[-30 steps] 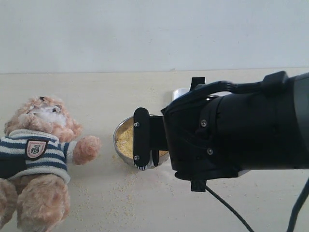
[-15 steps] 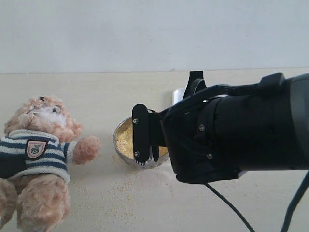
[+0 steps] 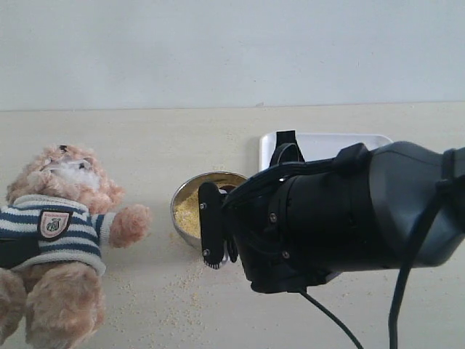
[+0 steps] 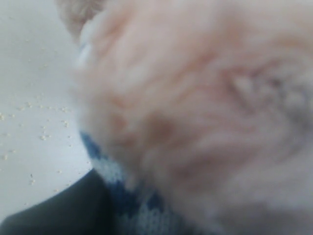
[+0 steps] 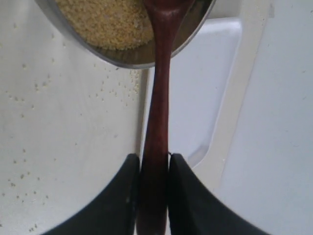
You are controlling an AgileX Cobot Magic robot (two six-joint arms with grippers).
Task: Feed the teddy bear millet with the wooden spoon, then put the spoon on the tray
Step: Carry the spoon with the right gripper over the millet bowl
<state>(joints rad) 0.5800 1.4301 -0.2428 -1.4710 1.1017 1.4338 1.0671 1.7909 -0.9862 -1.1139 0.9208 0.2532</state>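
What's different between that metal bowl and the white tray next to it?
The bowl is round shiny steel; the tray is rectangular and white. The bowl is deeper and holds yellow millet; the tray is shallow, and what shows of it is bare. Both sit on the table, side by side, partly hidden by the arm.

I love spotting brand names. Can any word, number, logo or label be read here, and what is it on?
Shield badge on the striped shirt of the teddy bear: a dark emblem, too small and blurred to read.
No text shows on the tray, the steel bowl or the wooden spoon.
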